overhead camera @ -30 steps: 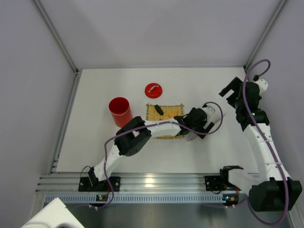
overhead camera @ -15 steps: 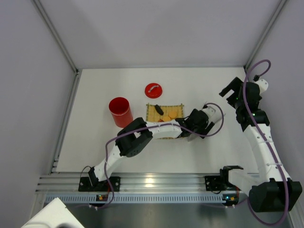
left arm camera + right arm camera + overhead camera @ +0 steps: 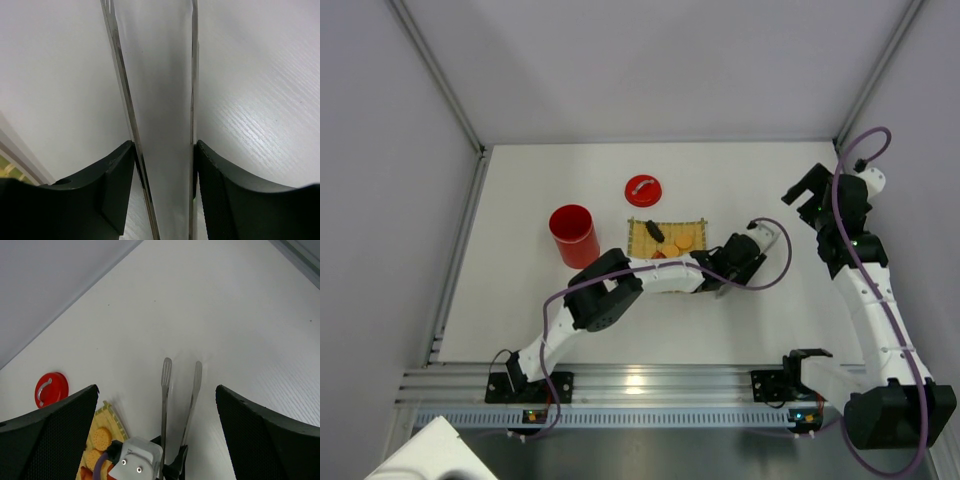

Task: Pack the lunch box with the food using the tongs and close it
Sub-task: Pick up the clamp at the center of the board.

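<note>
Silver metal tongs (image 3: 125, 100) lie flat on the white counter (image 3: 750, 180) just right of the yellow mat (image 3: 645, 240), their two arms splayed in a narrow V. The left claw (image 3: 164, 150) has narrowed around them near the joined end, one dark finger (image 3: 107, 185) against each outer side, so it grips the tongs without yet squeezing the arms together. A second ago that claw stood wide; since then the left arm has barely moved. The right claw (image 3: 804, 192) has not moved: it hangs wide apart, holding nothing, above the counter's right rear part.

The food (image 3: 682, 241) sits on the mat, a dark piece (image 3: 655, 231) at its far left. The red lunch box (image 3: 572, 233) stands upright and open left of the mat; its lid (image 3: 643, 190) lies behind the mat, apart from both.

Bare counter runs beyond the tongs' tips toward the right wall.
</note>
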